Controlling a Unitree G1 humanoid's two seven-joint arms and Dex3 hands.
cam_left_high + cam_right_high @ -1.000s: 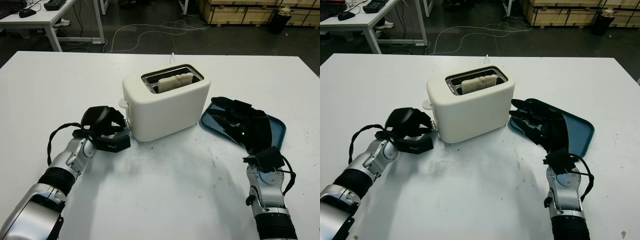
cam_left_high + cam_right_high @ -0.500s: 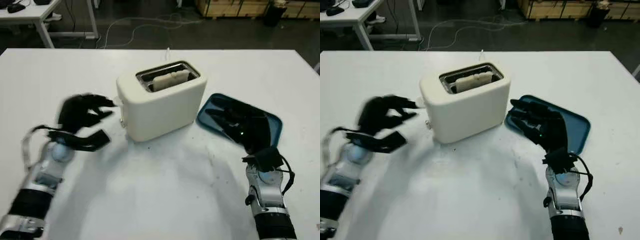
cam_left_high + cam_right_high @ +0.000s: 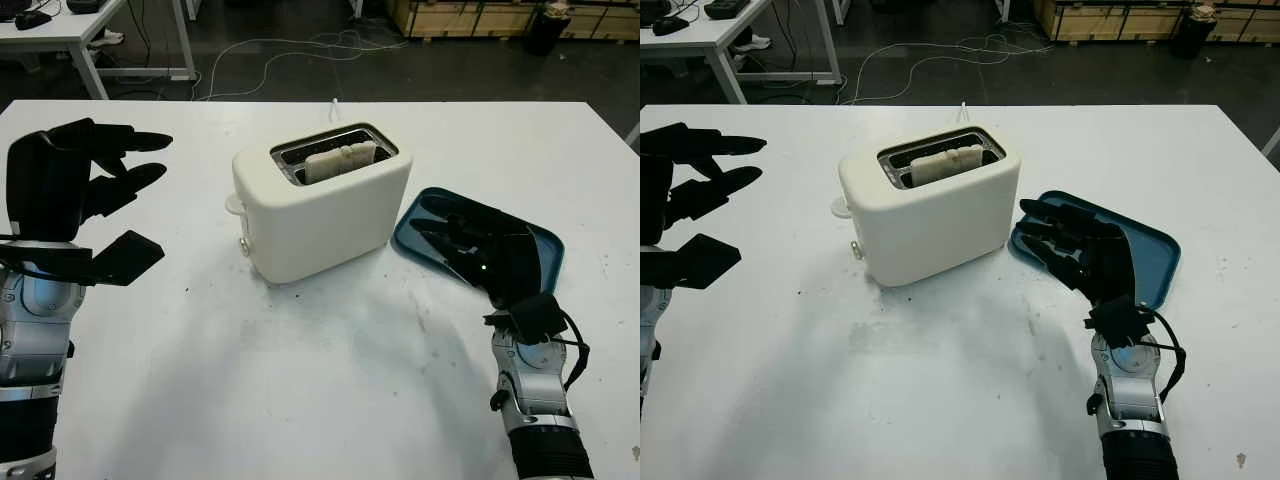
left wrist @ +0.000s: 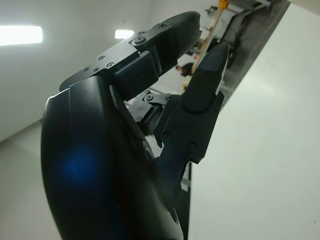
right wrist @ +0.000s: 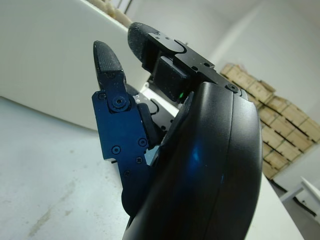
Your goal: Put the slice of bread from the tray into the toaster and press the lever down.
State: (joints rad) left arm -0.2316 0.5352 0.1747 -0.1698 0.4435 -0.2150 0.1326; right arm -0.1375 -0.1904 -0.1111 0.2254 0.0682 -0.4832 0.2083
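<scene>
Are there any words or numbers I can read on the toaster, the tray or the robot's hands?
No readable words or numbers anywhere.
toaster: plain cream sides, no writing.
tray: plain blue, no label.
left hand, open, raised above the table left of the toaster: black shell, no text.
right hand, open, over the tray: only a tiny green light.

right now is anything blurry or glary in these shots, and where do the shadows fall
Left eye view: sharp, soft shadows under the toaster and beneath the raised, open left hand. Right eye view: even light, no glare on the table; the open right hand hangs over the tray. Left wrist view: bright ceiling lights, blue sheen on the shell. Right wrist view: background boxes soft.
</scene>
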